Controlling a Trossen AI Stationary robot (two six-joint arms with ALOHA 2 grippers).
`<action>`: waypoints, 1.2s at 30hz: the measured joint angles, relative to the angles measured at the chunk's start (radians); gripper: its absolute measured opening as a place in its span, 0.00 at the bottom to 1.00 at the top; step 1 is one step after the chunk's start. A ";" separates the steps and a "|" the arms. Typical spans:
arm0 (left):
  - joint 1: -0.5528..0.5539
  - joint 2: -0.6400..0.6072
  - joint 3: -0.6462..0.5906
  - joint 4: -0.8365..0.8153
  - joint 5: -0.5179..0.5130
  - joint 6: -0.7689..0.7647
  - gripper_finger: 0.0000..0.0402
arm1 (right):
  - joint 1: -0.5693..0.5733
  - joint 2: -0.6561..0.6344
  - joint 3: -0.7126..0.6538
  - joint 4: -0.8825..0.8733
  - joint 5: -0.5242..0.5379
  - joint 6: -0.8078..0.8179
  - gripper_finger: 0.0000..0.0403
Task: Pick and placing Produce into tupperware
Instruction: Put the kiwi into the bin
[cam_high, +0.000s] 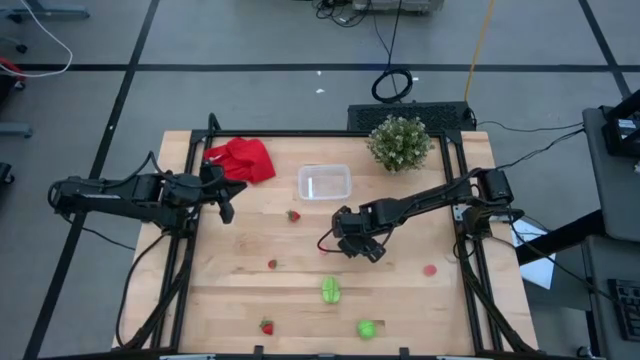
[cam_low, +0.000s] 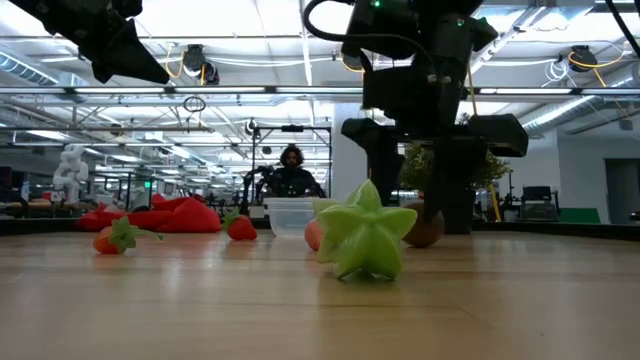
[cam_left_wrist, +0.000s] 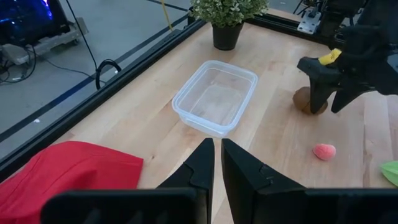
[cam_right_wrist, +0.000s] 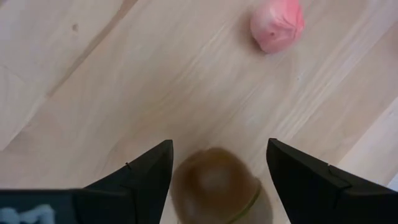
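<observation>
On the wooden tabletop (cam_high: 240, 290), your right end effector (cam_right_wrist: 217, 163) is hanging released astride the brown oval (cam_right_wrist: 216, 185), probably light, stiff, slippery: pinch its narrow middle.

No legible text, label, brand, number or sign is showing in any view. In the right wrist view, a pale mark is sitting at the edge of the right gripper (cam_right_wrist: 217, 171) housing, cut off and unreadable. Background equipment in the low view is carrying no readable lettering.
</observation>
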 joint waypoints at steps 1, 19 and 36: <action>0.000 0.000 0.000 0.000 0.000 0.001 0.08 | 0.000 0.000 0.000 0.000 0.001 0.000 0.62; 0.000 0.000 0.000 -0.010 0.002 0.009 0.08 | 0.033 -0.012 0.042 0.022 0.112 -0.022 0.62; 0.000 0.000 0.000 -0.030 0.030 0.006 0.08 | 0.120 -0.013 0.042 0.049 0.316 -0.023 0.62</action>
